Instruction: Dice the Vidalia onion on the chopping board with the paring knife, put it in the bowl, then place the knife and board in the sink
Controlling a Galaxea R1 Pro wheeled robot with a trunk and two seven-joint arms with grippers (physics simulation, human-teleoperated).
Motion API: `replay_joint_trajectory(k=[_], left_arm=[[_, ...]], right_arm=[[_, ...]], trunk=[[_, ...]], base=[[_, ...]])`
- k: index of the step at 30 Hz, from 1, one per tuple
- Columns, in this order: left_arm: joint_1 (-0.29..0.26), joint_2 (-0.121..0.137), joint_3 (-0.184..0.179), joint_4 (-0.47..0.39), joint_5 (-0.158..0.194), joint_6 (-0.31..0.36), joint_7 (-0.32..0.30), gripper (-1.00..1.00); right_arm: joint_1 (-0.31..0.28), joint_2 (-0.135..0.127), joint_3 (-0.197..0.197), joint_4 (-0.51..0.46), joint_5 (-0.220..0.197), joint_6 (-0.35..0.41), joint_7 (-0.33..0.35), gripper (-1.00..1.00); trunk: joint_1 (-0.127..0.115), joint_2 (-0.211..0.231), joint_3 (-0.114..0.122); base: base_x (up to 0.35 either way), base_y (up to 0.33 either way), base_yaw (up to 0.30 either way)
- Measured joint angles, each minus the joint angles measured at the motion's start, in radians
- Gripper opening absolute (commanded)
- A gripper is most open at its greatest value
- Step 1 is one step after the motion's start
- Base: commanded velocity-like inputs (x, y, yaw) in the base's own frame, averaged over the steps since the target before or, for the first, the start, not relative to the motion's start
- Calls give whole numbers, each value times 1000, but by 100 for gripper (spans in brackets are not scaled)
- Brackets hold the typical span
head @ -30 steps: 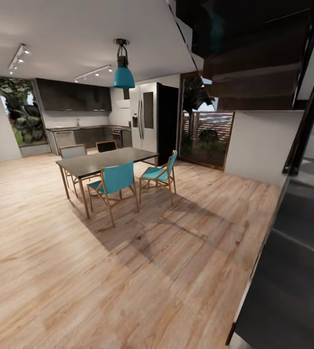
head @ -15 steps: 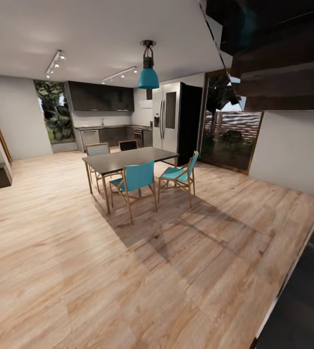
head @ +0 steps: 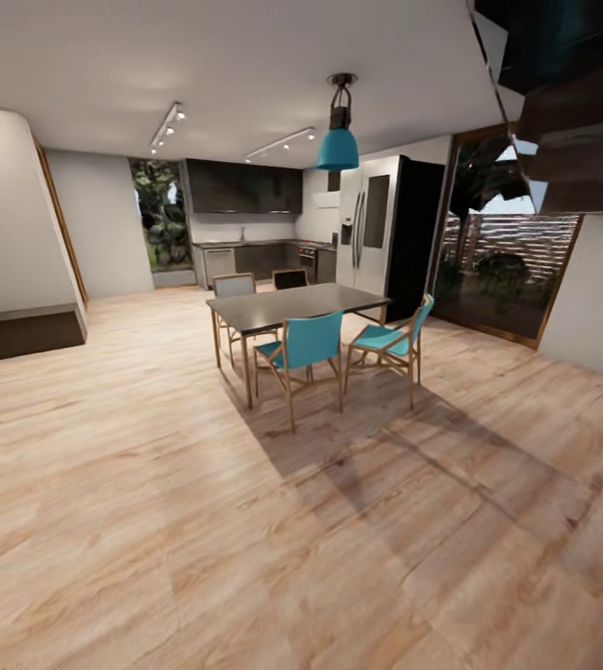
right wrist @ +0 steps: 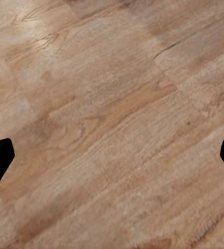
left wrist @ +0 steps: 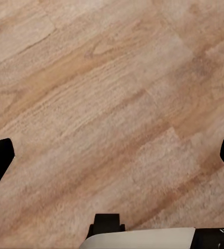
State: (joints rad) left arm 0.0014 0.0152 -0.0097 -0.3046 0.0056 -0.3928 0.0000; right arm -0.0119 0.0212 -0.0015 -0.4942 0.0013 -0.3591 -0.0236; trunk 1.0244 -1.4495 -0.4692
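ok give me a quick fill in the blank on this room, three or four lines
1. The lamp hanging over the table is ____ in colour.
2. The two nearest chairs at the table have seats of the colour ____.
3. Both wrist views look down on a floor made of ____.
4. The kitchen lies at the far end, ____ the table.

Missing words: teal; teal; wood; behind

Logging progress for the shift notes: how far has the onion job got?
Nothing looks done yet. The kitchen lies far across the wood floor, beyond the dining table. Both end effectors, left and right, are open over floor, empty. Fetching, dicing, bowling and sink drop-off remain.
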Motion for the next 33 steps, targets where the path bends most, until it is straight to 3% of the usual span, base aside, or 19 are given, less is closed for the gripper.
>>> replay_joint_trajectory(k=[20,33], left_arm=[[0,0,0,-1,0,0,0,100],[0,0,1,-1,0,0,0,100]], right_arm=[[0,0,0,0,0,0,0,100],[0,0,0,0,0,0,0,100]], trunk=[[0,0,0],[0,0,0]], base=[[291,182,285],[331,74,285]])
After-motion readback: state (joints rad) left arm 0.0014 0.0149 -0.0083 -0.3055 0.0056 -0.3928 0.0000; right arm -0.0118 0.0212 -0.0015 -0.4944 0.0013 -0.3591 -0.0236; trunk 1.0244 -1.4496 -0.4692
